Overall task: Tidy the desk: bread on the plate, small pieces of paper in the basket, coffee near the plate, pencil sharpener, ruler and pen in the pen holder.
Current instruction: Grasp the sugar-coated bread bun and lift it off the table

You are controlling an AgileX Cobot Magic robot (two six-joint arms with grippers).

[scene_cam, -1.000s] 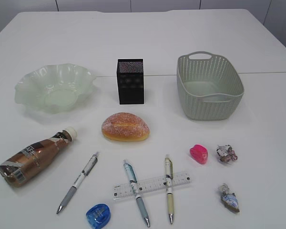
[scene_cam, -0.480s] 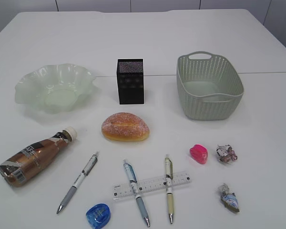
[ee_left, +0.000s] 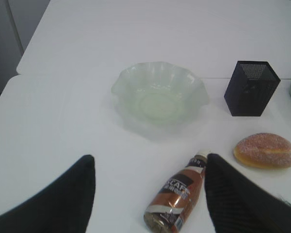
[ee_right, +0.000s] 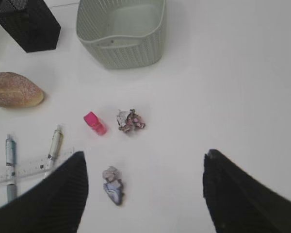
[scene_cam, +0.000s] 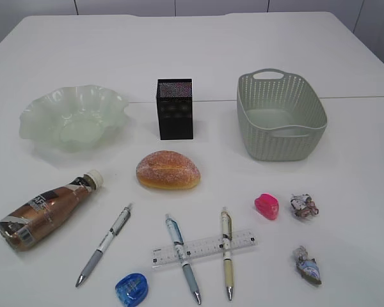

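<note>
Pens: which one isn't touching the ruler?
The left pen, with the grey grip. It lies alone, while the other two pens cross the ruler.

The white desk [scene_cam: 345,57] is evenly and brightly lit from overhead, only faint, soft shadows are cast, and mild softness is seen in both wrist views.

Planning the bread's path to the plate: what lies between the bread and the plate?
Nothing: bare desk between the bread and the plate, shown in the exterior and left wrist views.

translucent glass plate [scene_cam: 73,118], sugar-dusted bread [scene_cam: 168,170]
</note>
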